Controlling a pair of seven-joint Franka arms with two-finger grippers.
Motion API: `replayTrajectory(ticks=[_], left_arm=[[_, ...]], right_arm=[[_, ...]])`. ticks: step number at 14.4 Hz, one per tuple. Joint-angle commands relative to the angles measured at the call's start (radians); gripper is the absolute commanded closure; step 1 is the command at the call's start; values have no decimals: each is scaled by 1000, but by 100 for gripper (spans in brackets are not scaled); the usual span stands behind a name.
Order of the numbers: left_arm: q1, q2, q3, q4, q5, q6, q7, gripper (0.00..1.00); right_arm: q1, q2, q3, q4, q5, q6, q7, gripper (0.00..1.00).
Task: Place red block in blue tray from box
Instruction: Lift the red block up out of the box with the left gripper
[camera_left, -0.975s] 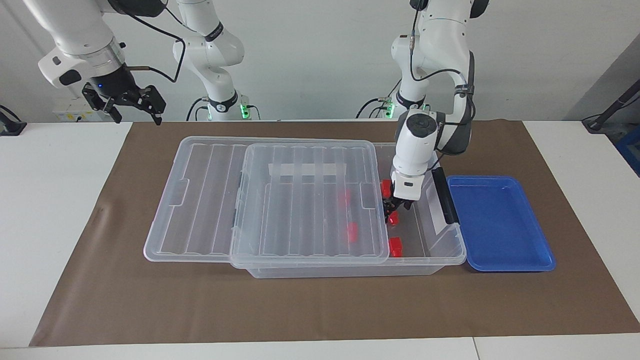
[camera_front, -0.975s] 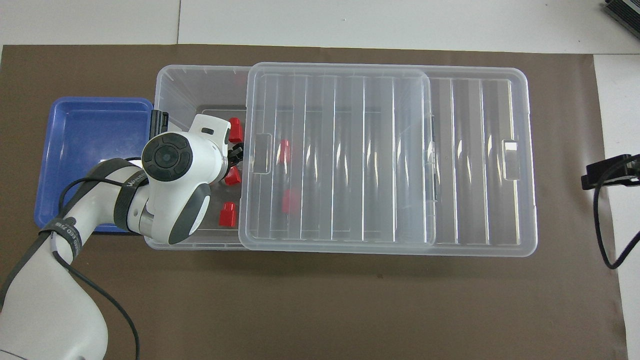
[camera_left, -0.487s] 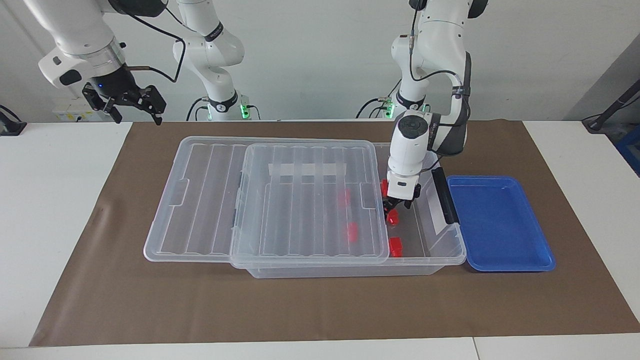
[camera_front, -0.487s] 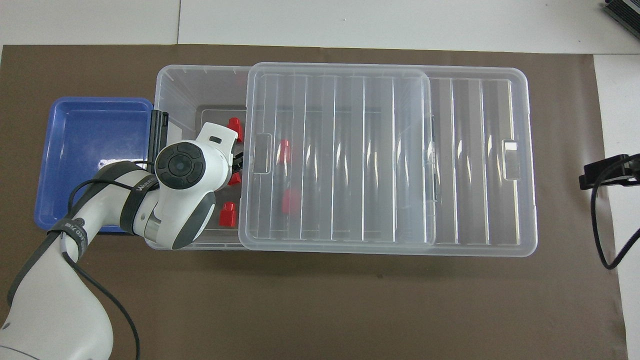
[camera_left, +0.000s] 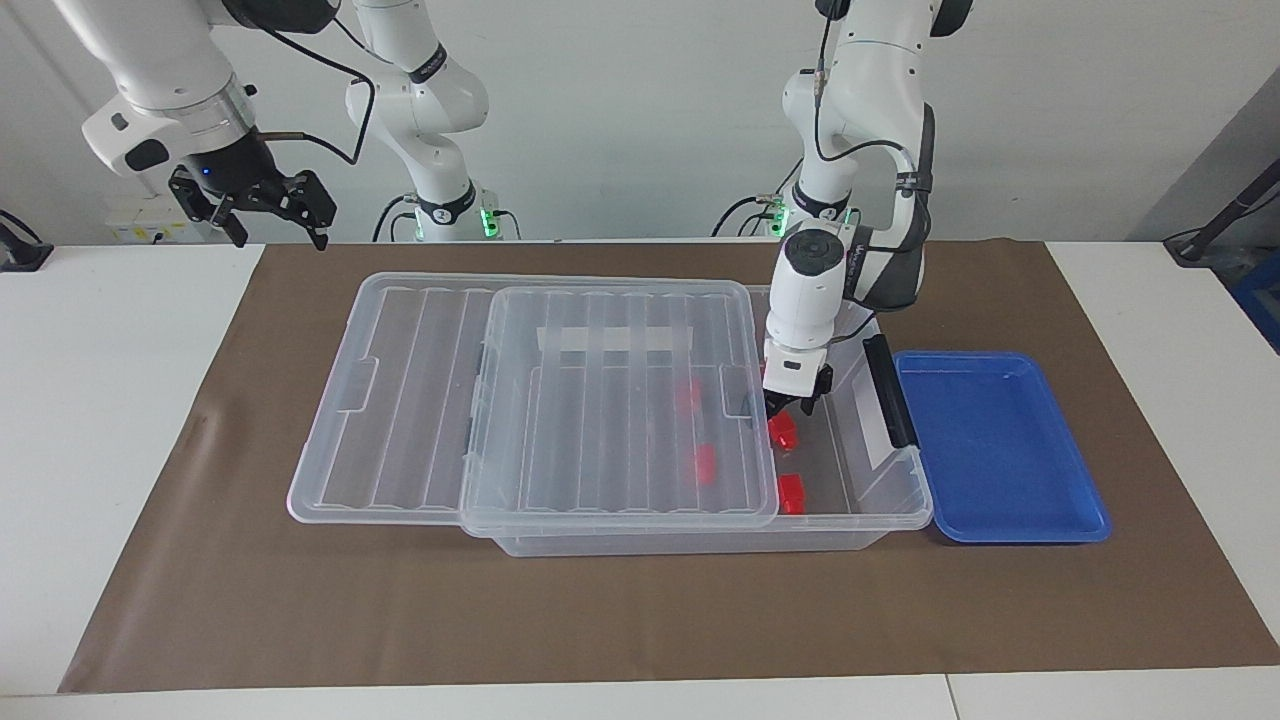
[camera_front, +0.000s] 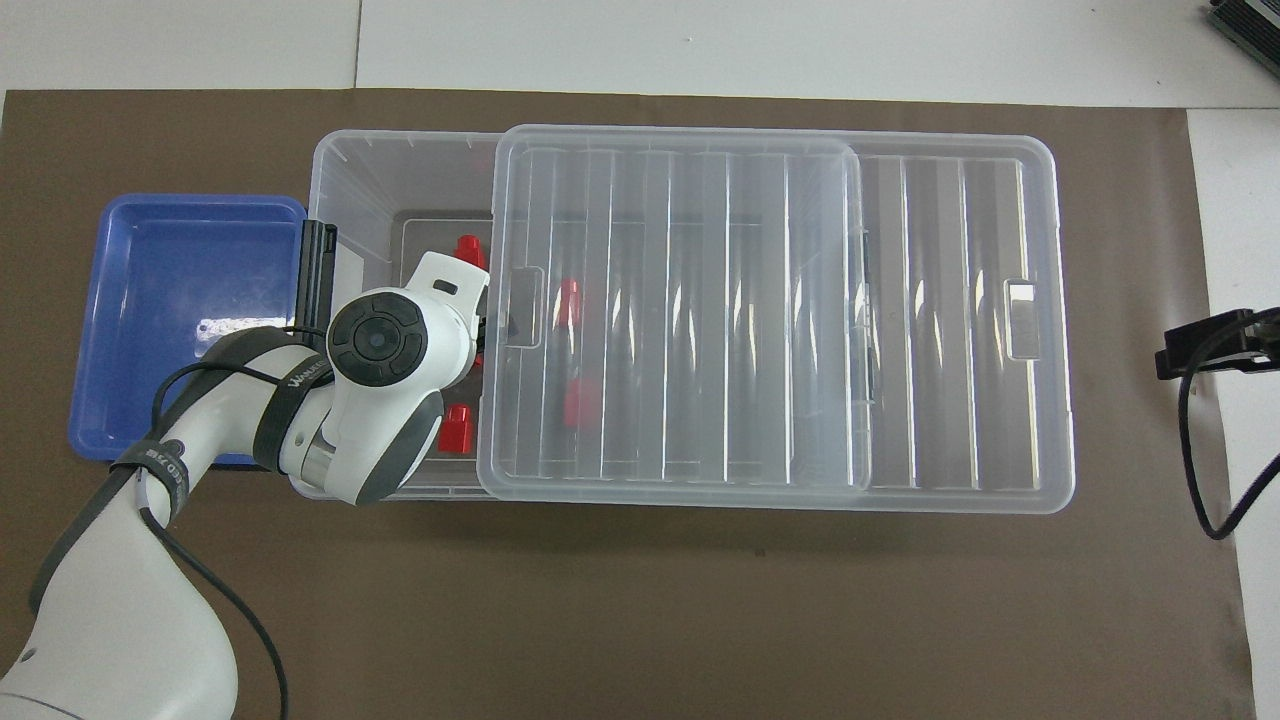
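Left gripper (camera_left: 785, 410): reaching down into the uncovered end of the box, its fingertips spread just above a small bright red plastic block (camera_left: 783, 431). The block rests on the box floor, below the fingers. In the overhead view the arm's wrist hides this gripper and the block.

Right gripper (camera_left: 265, 208): waits raised over the right arm's end of the table, well apart from the box; fingers spread, nothing between them.

Box (camera_left: 900, 495): large clear plastic storage bin standing on the brown mat (camera_left: 620, 620), with a black clip handle (camera_left: 889, 390) on the end toward the left arm.

Lid (camera_left: 620, 400): ribbed transparent lid lying flat on the box but slid toward the right arm's end, so the end of the box by the blue tray is uncovered.

Other red blocks: one (camera_front: 458, 430) on the box floor in the uncovered part, nearer to the robots in the overhead view; one (camera_front: 467, 250) farther from the robots, half hidden by the wrist; two more (camera_front: 568, 300) (camera_front: 580, 402) seen through the lid.

Blue tray (camera_left: 1000, 520): shallow rectangular bright blue plastic tray with a raised rim, on the mat just beside the box at the left arm's end, holding nothing.
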Motion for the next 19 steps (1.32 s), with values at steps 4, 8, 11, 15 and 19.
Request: replayTrajectory(ticks=[4,8,11,15,19], left_arm=[[-25,3,18,-26,23,20,-25,0],[-25,6,18,-26,23,22,-25,28],[-25,6,18,-25,24,19,-25,67],[-25,9,19,-19,24,5,-23,100],[-19,9,18,13,21,-44,-26,100]], right_arm=[[-28,11,18,14,8,2,-17,0],[-30,11,18,14,8,0,-20,0],[-31,11,18,12,8,0,-20,0],[-31,11,16,12,8,0,-20,0],[-31,11,16,12,8,0,-20,0]])
